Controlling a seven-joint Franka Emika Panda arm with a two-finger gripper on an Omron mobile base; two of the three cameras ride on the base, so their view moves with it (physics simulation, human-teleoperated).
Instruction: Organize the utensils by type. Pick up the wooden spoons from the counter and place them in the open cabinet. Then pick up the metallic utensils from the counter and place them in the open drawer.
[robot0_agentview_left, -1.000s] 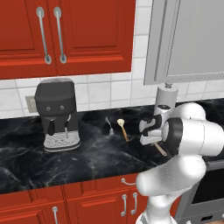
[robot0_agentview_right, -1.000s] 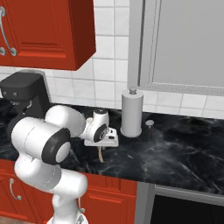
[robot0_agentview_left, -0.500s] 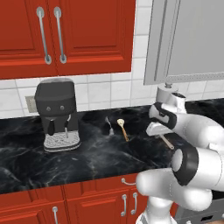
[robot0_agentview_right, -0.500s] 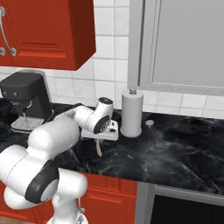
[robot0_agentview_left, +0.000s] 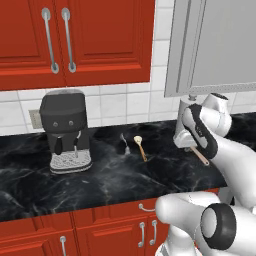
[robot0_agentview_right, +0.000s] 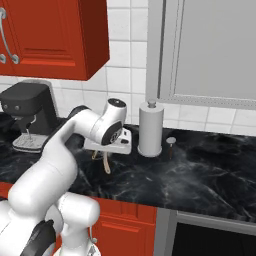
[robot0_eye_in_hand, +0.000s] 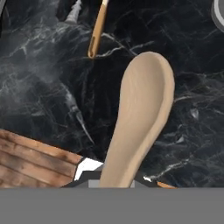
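Gripper (robot0_agentview_left: 192, 148) sits at the right of centre in your left base view, clenched on a wooden spoon (robot0_eye_in_hand: 141, 113) and lifted clear of the black counter (robot0_agentview_left: 110, 175). In your hand view the spoon's pale bowl stands up the middle of the frame, its handle running down to the bottom edge where the jaws grip it. In your right base view the same spoon hangs below the gripper (robot0_agentview_right: 106, 157), left of centre, its handle pointing down toward the counter.

A second wooden spoon (robot0_agentview_left: 140, 147) lies flat on the counter at the centre of your left base view, bowl toward the tiled wall. Just beside it, to its left, lies the small metal spoon (robot0_agentview_left: 124, 145). The coffee machine (robot0_agentview_left: 65, 130) stands at the left. In your right base view a paper towel roll (robot0_agentview_right: 150, 129) stands upright just right of the gripper.
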